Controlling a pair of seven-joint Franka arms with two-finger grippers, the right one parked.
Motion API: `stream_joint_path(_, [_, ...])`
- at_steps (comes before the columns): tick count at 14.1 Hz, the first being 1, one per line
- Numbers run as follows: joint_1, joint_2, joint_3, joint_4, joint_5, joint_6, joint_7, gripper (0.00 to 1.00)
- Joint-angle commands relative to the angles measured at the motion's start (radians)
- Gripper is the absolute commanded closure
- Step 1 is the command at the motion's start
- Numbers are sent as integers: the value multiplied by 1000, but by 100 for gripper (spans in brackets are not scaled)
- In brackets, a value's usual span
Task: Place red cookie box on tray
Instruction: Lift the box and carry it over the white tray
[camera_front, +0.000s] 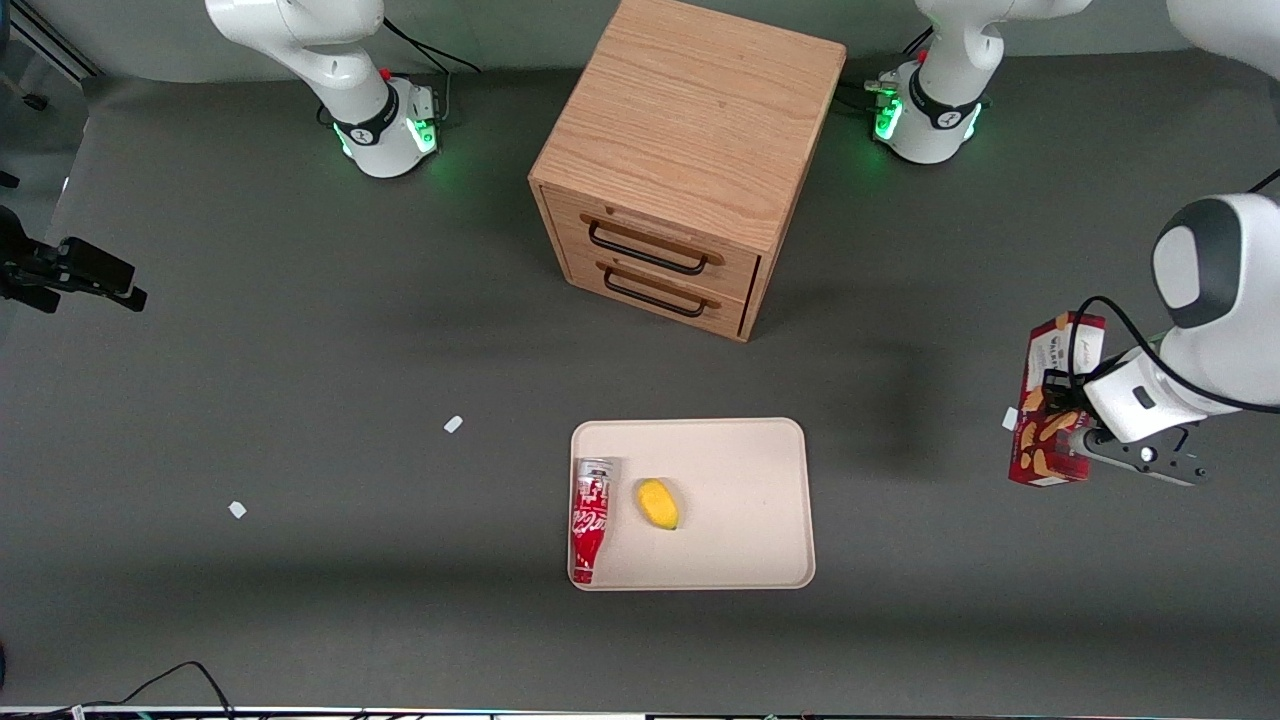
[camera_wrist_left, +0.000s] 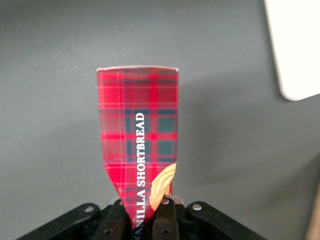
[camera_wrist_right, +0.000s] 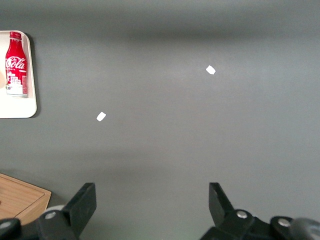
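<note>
The red cookie box (camera_front: 1055, 400) is a slim dark-red carton with tan cookie pictures. It hangs in the air toward the working arm's end of the table, clear of the mat. My left gripper (camera_front: 1065, 410) is shut on it. In the left wrist view the box (camera_wrist_left: 139, 135) shows red tartan with white lettering, pinched between the black fingers (camera_wrist_left: 164, 220). The beige tray (camera_front: 745, 480) lies on the mat nearer the front camera than the cabinet. One corner of it shows in the left wrist view (camera_wrist_left: 295, 55), well apart from the box.
A red-and-white soda bottle (camera_front: 590, 518) and a small yellow fruit (camera_front: 658, 503) lie on the tray, on the side toward the parked arm. A wooden drawer cabinet (camera_front: 685, 160) stands at the back. Two small white scraps (camera_front: 453, 424) lie on the mat.
</note>
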Motion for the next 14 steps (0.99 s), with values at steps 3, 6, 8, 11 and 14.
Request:
stream_joint_path(3, [-58,114,-128,283,-10,-161,-386,100])
stream_joint_path(6, [-104,238,-185,388,-7,-118,-492,100])
stream_joint_path(8, [-138,304,-186,405,-5,-46,-525,100])
stream_joint_path(11, [-193,399,-185,402,2,98,-535,100])
stream_joint_path(14, [-244,488,-185,397,96,199,-613,100])
